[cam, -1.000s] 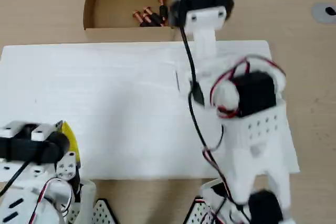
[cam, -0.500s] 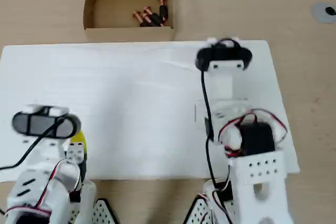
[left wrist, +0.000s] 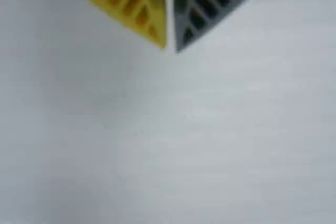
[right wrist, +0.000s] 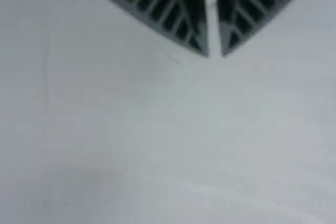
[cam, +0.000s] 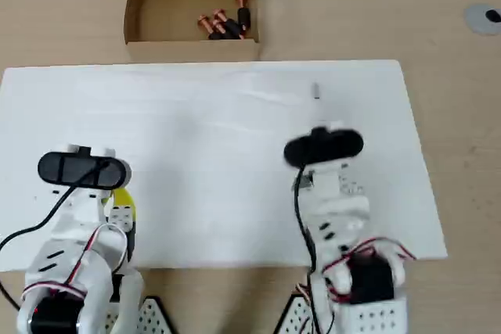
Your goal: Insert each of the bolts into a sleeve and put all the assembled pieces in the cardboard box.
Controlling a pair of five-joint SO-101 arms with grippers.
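While empty — left tool [left wrist: 169,47], right tool [right wrist: 214,53] — each closed, over white sheet [cam: 219,154].

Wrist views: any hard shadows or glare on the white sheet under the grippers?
Left wrist view: the white sheet under the left gripper is evenly lit, no glare. Right wrist view: soft grey shading on the sheet near the right gripper, no hard-edged shadow.

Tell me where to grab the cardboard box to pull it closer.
Probably the near wall of the box, at its left half, coming straight down with jaws straddling the rim. The top is open and the wall thin and upright, and the pieces lie toward the right, so the left half leaves room inside.
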